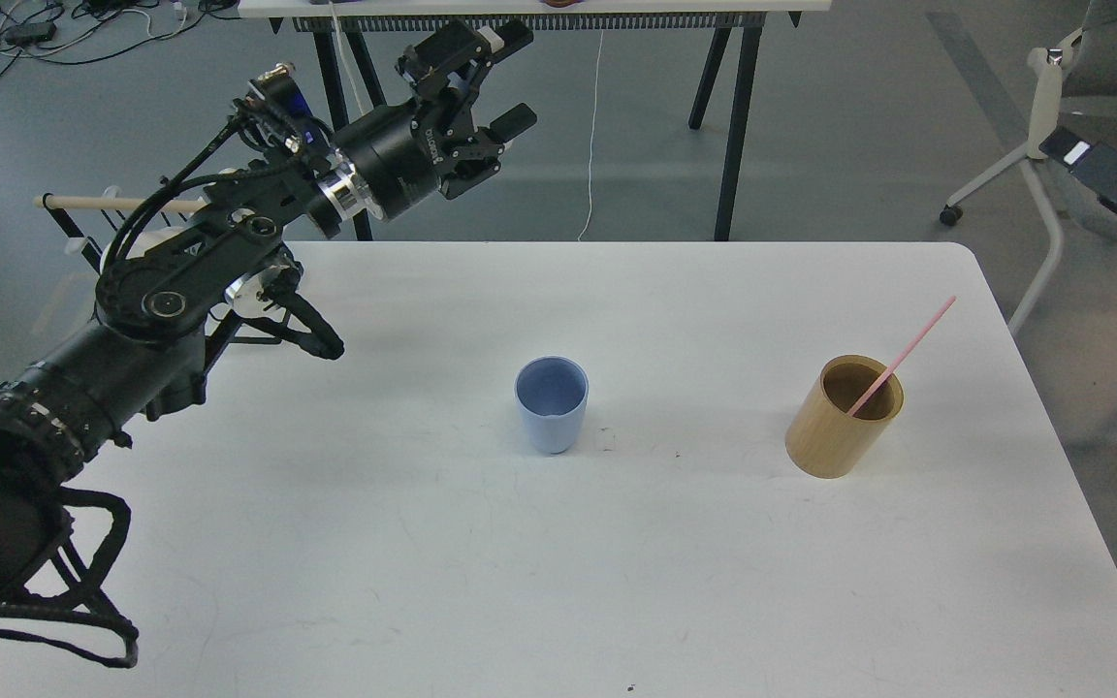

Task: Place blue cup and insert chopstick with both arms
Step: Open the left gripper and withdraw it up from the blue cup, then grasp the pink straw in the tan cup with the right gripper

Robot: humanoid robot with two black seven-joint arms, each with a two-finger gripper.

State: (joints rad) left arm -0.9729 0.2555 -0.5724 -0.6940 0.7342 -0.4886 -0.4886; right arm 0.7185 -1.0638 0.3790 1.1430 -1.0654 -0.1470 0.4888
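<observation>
White table [617, 582] fills most of frame, rounded far-right corner, faint scuffs and a few dark specks on the top. Floor [859, 126] is plain grey, smooth, even overhead light with soft shadows. Top centre: second table [520, 8] with black trestle legs [735, 116], white cord [595, 126] hanging down from it. Upper left: loose black cables [45, 39] on floor. Upper right: grey office chair [1092, 107] on white castor base. Left edge: pale wooden rod [112, 203] on a black wire rack.
</observation>
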